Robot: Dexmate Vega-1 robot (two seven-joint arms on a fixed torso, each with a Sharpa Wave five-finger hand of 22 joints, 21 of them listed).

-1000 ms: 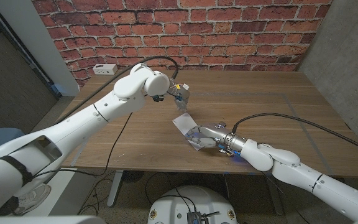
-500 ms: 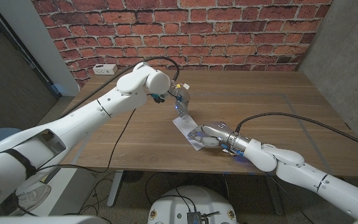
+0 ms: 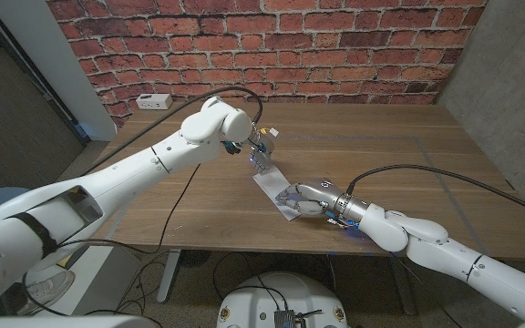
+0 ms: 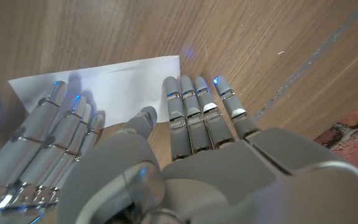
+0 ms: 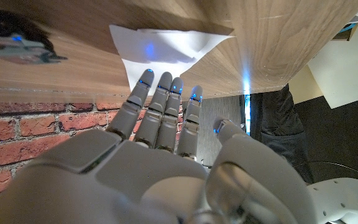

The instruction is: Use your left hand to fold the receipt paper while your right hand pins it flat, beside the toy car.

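Clearly the receipt paper is a thin white slip, and I judge it very light, limp and easy to crease or tear, with little grip against the smooth wood. It lies on the desk between the two sets of fingers, its far end just under the left hand and its near end beneath the right hand.

In the left wrist view the slip sits flat just ahead of the left fingertips, which are straight, held close together and reach its edge; the right hand's fingers rest on the paper alongside. Whether the left fingers actually press the sheet or only hover at its border I cannot tell, but they have hold of nothing.

In the right wrist view the right fingers are stretched out and slightly spread, their tips at the edge of the paper, one corner of which looks lifted or already bent over. They grasp nothing, and seem to weigh the sheet down.

Being so flimsy, the slip would best be taken at a free corner or short edge away from the pinning fingers, lifted gently and rolled over, since a hard push would likely skid it along the desk.

A small white box stands far beyond both hands, near the brick wall.
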